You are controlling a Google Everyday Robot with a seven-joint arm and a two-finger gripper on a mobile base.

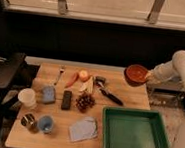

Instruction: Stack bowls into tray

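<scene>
The glossy red-orange bowl [136, 73] is held a little above the back right corner of the wooden table [128, 100], slightly tilted. My gripper [147, 77] is shut on the bowl's right rim, and its white arm reaches in from the right. The large green tray [109, 141] lies empty at the front right of the table, in front of and below the bowl. The purple bowl is out of view.
On the table are a white cup [27, 97], a blue cup [45, 124], a small tin [29, 120], a blue sponge [48, 94], a dark bar [67, 100], grapes [85, 102], an apple [83, 75], a black-handled tool [109, 94] and a blue cloth [83, 129]. A black chair [8, 74] stands at the left.
</scene>
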